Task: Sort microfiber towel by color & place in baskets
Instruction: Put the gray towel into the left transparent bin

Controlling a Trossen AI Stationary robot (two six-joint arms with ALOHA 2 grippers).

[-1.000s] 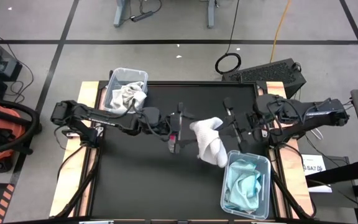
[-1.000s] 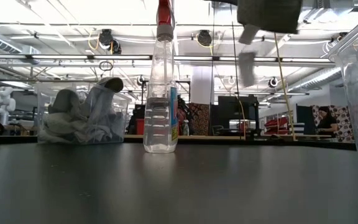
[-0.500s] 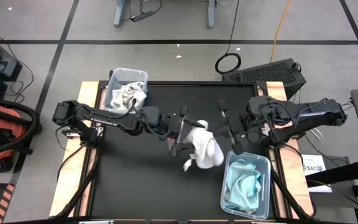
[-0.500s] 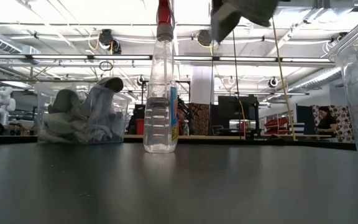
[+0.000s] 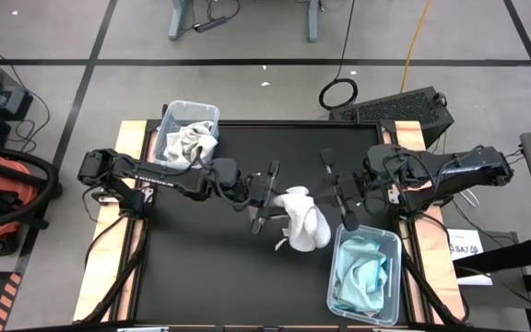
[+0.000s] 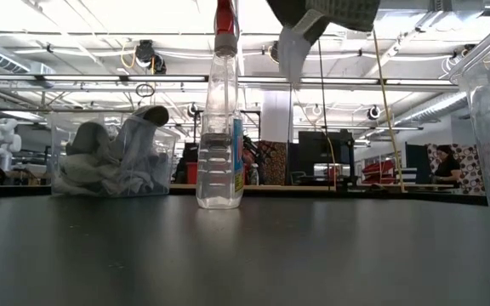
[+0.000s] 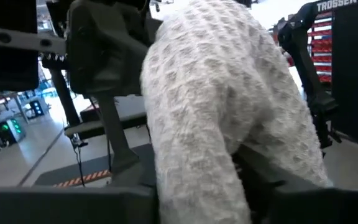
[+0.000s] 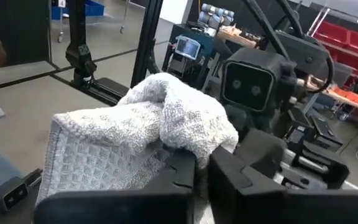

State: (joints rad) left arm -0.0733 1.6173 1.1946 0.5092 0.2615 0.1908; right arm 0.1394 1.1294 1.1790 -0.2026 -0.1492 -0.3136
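Since a second ago, pale grey-white towel (image 5: pixel 302 219) has bunched and shifted slightly toward the left arm, hanging above mid-counter. Left claw (image 5: pixel 267 195) still closing on it; right claw (image 5: pixel 337 195) clamped on it, fingers closed together (right wrist view shows this, high view does not). Low view alone shows a spray bottle (image 6: pixel 220 127). Black counter (image 5: pixel 201 267); workshop behind. Towel's long axis runs from claws toward blue-towel basket (image 5: pixel 392 242); grey-towel basket (image 5: pixel 181 110) well apart.

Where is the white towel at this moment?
In the high view, the white towel hangs mid-table between the left gripper and the right gripper, beside the blue-towel basket.
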